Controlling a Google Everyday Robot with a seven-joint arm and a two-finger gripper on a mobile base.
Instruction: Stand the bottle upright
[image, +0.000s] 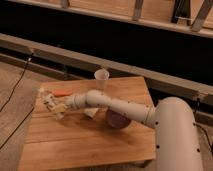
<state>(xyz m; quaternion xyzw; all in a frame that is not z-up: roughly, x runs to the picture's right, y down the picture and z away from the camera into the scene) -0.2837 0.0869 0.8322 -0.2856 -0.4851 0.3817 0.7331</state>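
Hand clamped on bottle at the desk's left edge.
The hand (56, 106) gripped the small clear white-capped plastic bottle (48, 100), tilted over the wooden desk (90, 140); next it needed righting and setting down.

We see a square tabletop of pale wooden planks (90, 142) standing on a grey-brown floor (12, 95). Thin black cables (17, 82) trail across that floor at the left. Behind the table a long grey metal rail (65, 54) runs slantwise, with a dark shadowed recess (100, 32) above it under warm, dim light.
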